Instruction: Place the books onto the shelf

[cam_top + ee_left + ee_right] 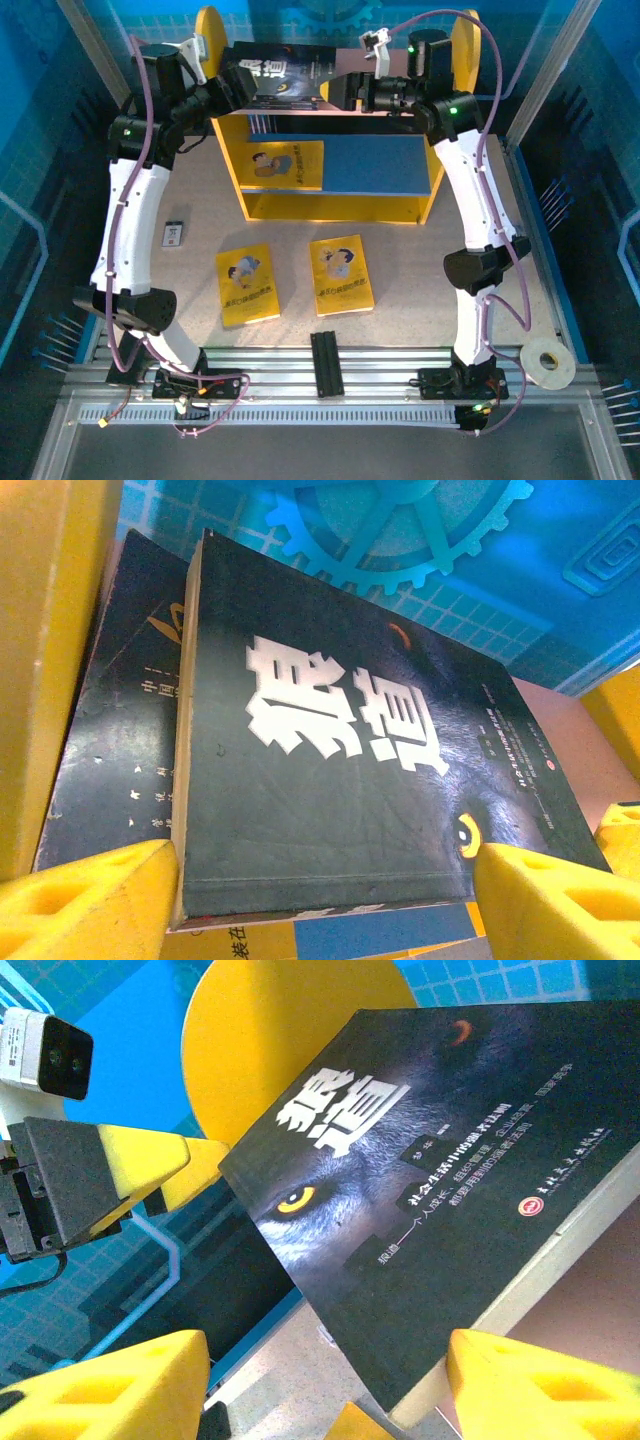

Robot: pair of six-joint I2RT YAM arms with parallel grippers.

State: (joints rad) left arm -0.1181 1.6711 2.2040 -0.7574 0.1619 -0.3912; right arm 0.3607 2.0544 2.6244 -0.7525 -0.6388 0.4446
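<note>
Nearest the arm bases, a thin yellow cartoon-cover paperback (248,285) and a second yellow paperback (341,274) to its right are seen lying flat and face up on the speckled surface (400,260), apart from each other and not yet shelved. A small white-and-black card (175,234) is seen further left. Beyond them the small bookcase with yellow side panels (340,208) is found. A third yellow paperback (286,165) is already laid on its blue lower board (385,165).

On the pink upper board (565,745) a dark paperback with a wolf's eye and a white Chinese title (285,80) is laid flat, partly over a second dark book (120,740). It is flanked by both arms. The left end effector (325,875) is spread wide, its yellow foam pads (90,900) set at either side of the book's near edge, and nothing is clamped. The right end effector (325,1360) is likewise parted, with one corner of the book reaching between its pads, and no grip is made out.

The book is judged light and fairly stiff through its page block, though the glossy cover is likely to be slippery and the corners easily bent. It would best be nudged at its short edges, or pinched across its thickness near the spine — the flat yellow ones would have to be raised at an edge first.
</note>
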